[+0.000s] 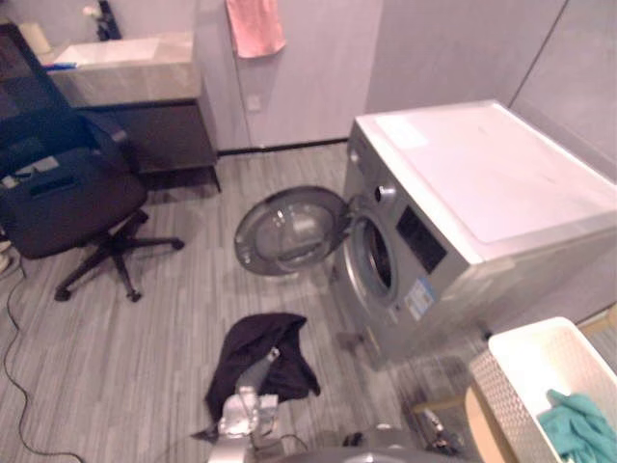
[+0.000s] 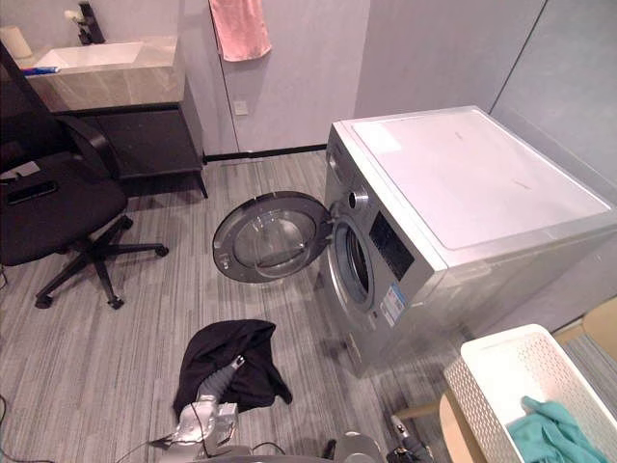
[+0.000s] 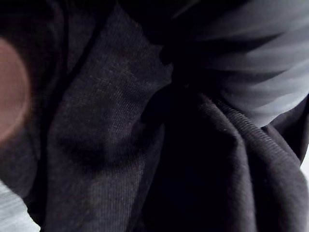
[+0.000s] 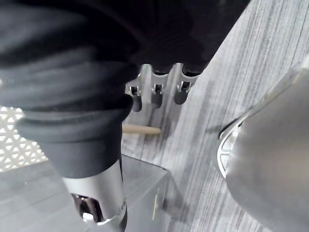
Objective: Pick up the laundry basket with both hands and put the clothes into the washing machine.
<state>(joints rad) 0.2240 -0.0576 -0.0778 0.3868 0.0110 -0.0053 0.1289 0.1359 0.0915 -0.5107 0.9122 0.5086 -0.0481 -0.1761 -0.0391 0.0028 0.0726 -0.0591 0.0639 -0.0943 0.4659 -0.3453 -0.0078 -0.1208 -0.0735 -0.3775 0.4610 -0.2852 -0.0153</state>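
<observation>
The grey washing machine (image 1: 463, 222) stands at the right with its round door (image 1: 289, 230) swung open to the left, baring the drum opening (image 1: 376, 258). A black garment (image 1: 265, 359) hangs bunched over my left hand low in the middle of the floor; the cloth hides the fingers and lies close against the left wrist camera (image 3: 145, 145). The white lattice laundry basket (image 1: 540, 362) sits at the lower right with a teal cloth (image 1: 578, 429) inside. My right hand (image 4: 155, 82) hangs above the floor beside the basket (image 4: 14, 145), fingers relaxed and holding nothing.
A black office chair (image 1: 67, 203) stands on the left. Behind it is a sink counter (image 1: 125, 68), and a pink towel (image 1: 255, 24) hangs on the back wall. A tan wooden surface (image 1: 484, 424) shows beside the basket. Grey plank floor (image 1: 174, 318) lies open before the machine.
</observation>
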